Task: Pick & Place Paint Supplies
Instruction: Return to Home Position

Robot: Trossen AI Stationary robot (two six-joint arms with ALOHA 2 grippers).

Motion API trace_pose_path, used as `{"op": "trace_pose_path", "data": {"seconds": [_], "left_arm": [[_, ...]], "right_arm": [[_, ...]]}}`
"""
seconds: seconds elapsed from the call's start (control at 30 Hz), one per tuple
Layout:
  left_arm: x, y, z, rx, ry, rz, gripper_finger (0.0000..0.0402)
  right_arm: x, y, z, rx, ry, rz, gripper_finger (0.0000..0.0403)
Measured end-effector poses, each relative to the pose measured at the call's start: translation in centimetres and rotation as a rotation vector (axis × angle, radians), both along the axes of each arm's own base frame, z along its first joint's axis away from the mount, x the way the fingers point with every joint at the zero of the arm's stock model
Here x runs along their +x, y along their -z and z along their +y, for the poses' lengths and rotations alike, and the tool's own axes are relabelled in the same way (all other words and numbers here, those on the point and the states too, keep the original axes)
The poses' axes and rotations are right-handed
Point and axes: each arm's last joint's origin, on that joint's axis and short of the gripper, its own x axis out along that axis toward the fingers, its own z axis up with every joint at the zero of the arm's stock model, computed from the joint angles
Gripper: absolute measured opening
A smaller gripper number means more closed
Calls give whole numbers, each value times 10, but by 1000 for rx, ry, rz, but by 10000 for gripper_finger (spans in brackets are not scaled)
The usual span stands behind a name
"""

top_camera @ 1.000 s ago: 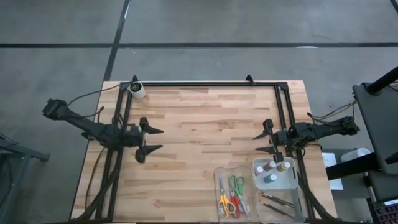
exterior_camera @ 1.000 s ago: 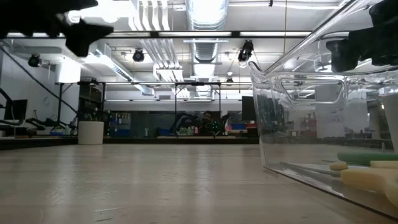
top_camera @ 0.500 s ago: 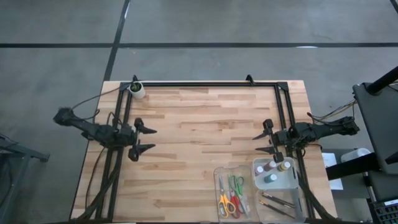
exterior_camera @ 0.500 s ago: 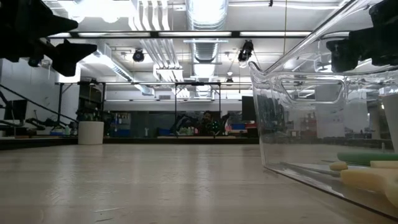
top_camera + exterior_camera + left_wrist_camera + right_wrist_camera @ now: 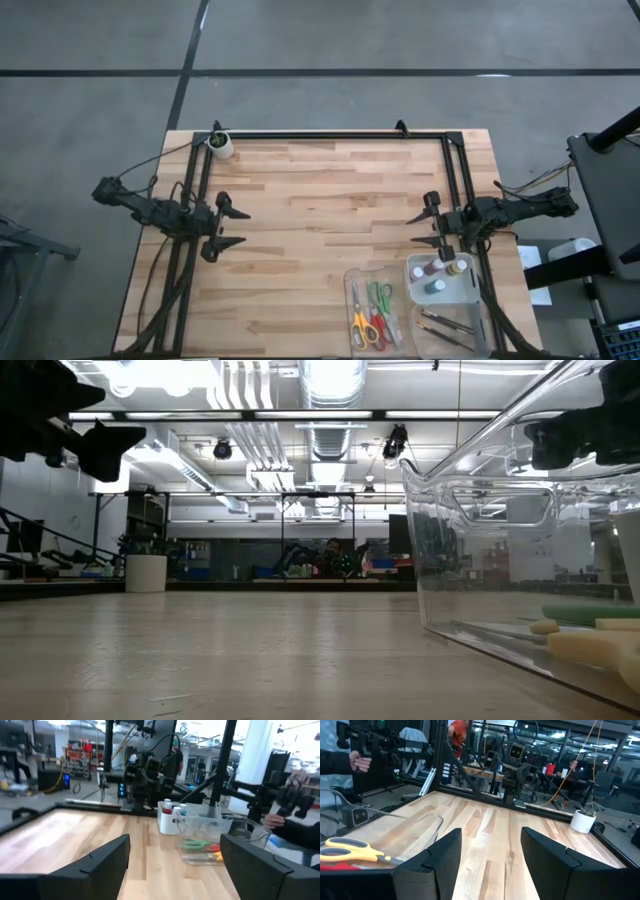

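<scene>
At the near right of the wooden table (image 5: 330, 200) sits a clear compartment tray (image 5: 402, 300). Its nearest right compartment holds the thin brushes (image 5: 445, 328). The left compartment holds three scissors lying flat: the yellow-handled scissors (image 5: 358, 325) and red-handled scissors (image 5: 374, 330) nearer, the green-handled scissors (image 5: 381, 295) just beyond. The small paint bottles (image 5: 440, 275) stand upright in the far right compartment.

Beyond the tray, the right gripper (image 5: 411, 230) hangs above the table's right side, near the bottles, its fingers partly open and grasping nothing. Well apart, above the left side, the left gripper (image 5: 244, 226) faces it with its fingers likewise released and empty.

A small white cup (image 5: 220, 144) stands at the far left corner.
</scene>
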Motion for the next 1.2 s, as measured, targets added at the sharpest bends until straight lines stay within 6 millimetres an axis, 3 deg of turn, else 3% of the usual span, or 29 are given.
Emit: {"op": "trace_pose_path", "data": {"seconds": [0.2,0.57,0.9,1.2], "left_arm": [[0,0,0,120,-7,-7,314],[0,1,0,107,-6,-5,314],[0,1,0,107,-7,-5,314],[0,1,0,105,-7,-4,314]], "right_arm": [[0,0,0,0,0,0,201],[0,-1,0,33,-1,-5,201],[0,-16,0,31,-1,-158,201],[4,-12,1,33,-3,-105,201]]}}
